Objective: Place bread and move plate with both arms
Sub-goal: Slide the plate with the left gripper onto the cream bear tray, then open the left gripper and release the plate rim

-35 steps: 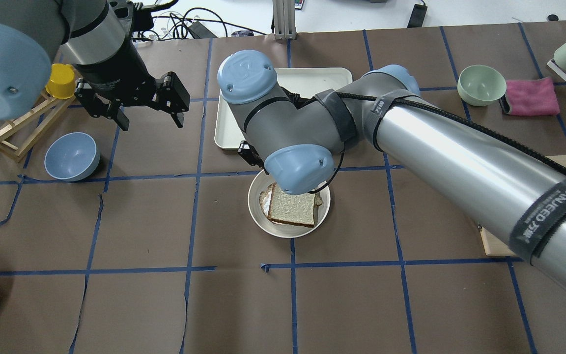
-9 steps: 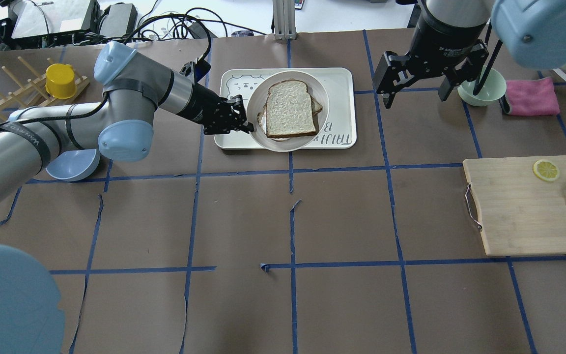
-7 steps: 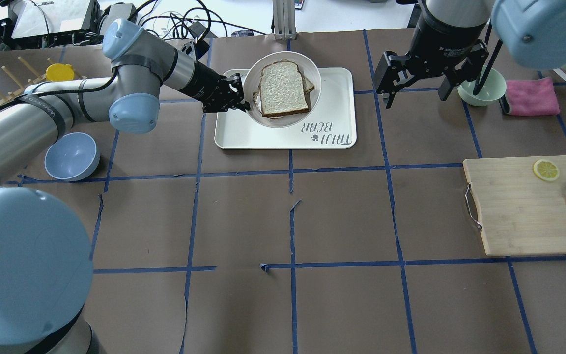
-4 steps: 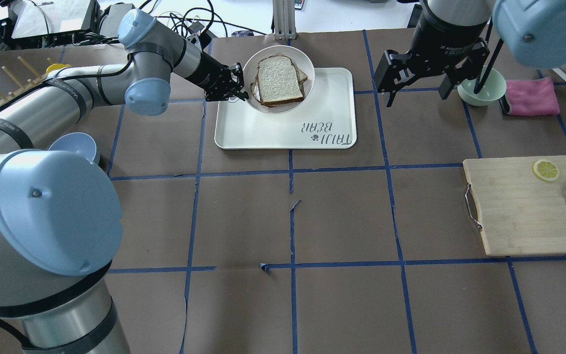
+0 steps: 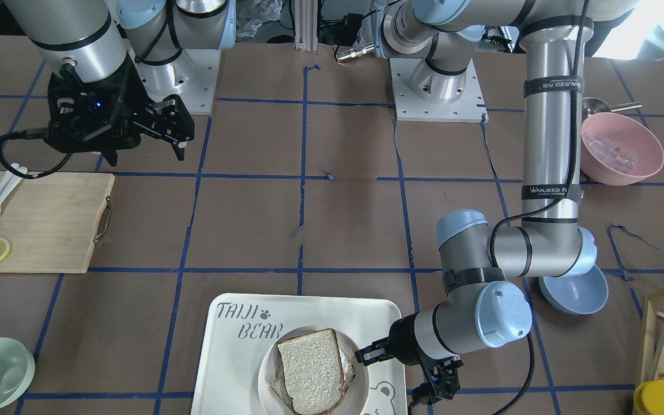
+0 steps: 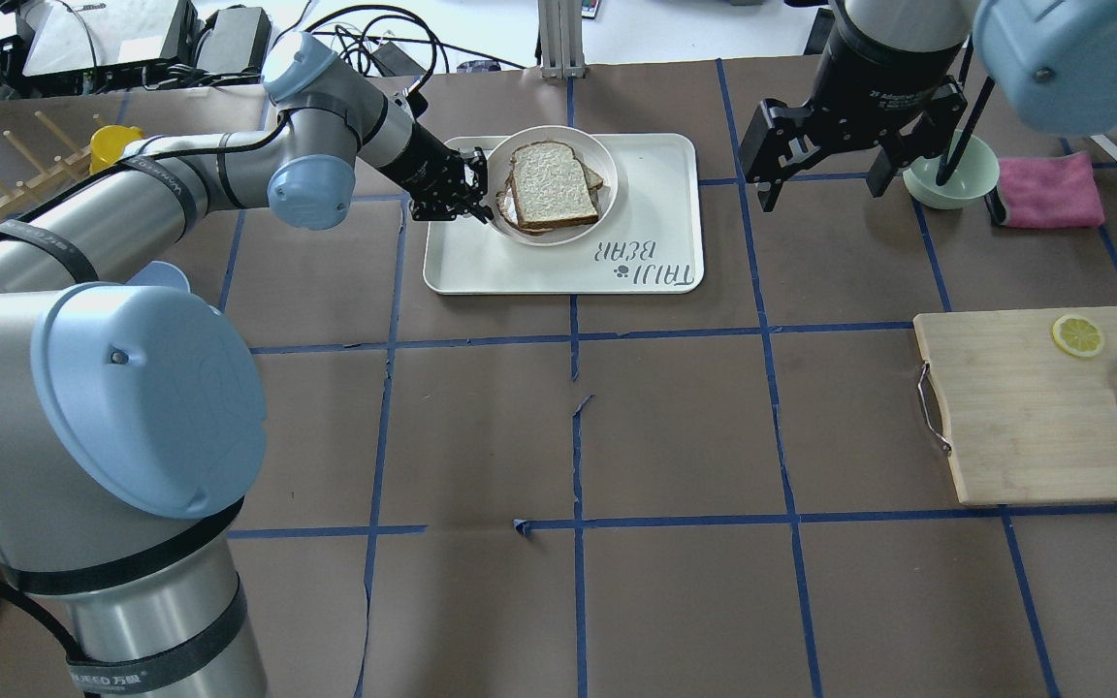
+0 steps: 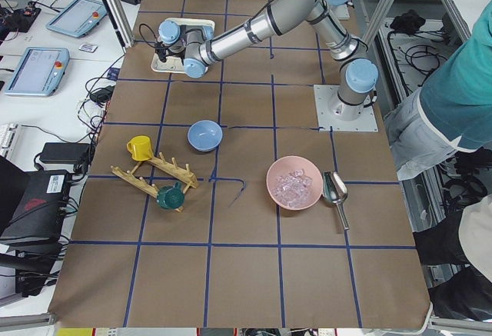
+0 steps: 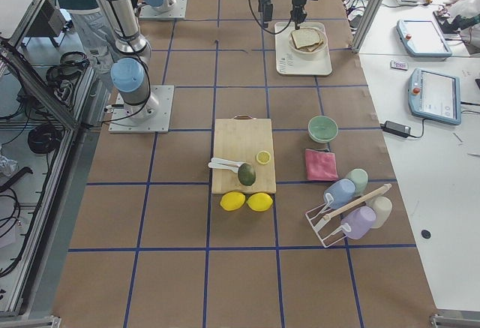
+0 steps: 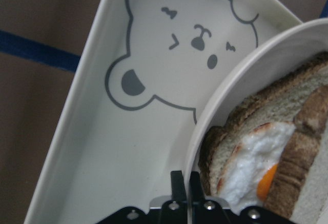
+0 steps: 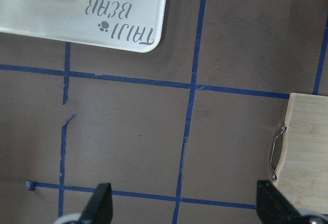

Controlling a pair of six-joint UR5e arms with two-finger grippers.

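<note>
Clock: read from the robot's side, 12 pointing away from it.
Left gripper: the left gripper [image 6: 474, 197] is clenched on the plate [image 6: 552, 237], pinching its rim at the plate's 9 o'clock. The wrist view shows the rim sandwiched between the two thin fingers.
Right gripper: the right gripper [image 6: 822, 189] hangs with fingers spread wide and nothing in them, well apart at the tray's 3 o'clock.
Bread: the bread [image 6: 549, 182] lies on top in the plate, over a white fried egg that peeks out at the gripper side.
Plate position: over the 12 o'clock half of the tray [image 6: 510, 271]. I can't tell whether it rests on the tray or sits a shade above it.
Risk, tipping: held by one edge only, I reckon the plate could sag at its 3 o'clock side and let the loose bread slide.
Risk, edge: the plate's far rim looks very near the tray's 12 o'clock wall. Set down there, it might perch on the wall and rock.
Risk, release: a finger lies under the rim, so pulling back carelessly could drag the plate.
Room: bare tray floor shows from 4 to 7 o'clock of the plate, around the lettering.
Exit: toward 9 o'clock the gripper must clear the tray's low wall.
Neighbours: the green bowl [image 6: 951, 173] and the cutting board [image 6: 1024, 407] are well away.
</note>
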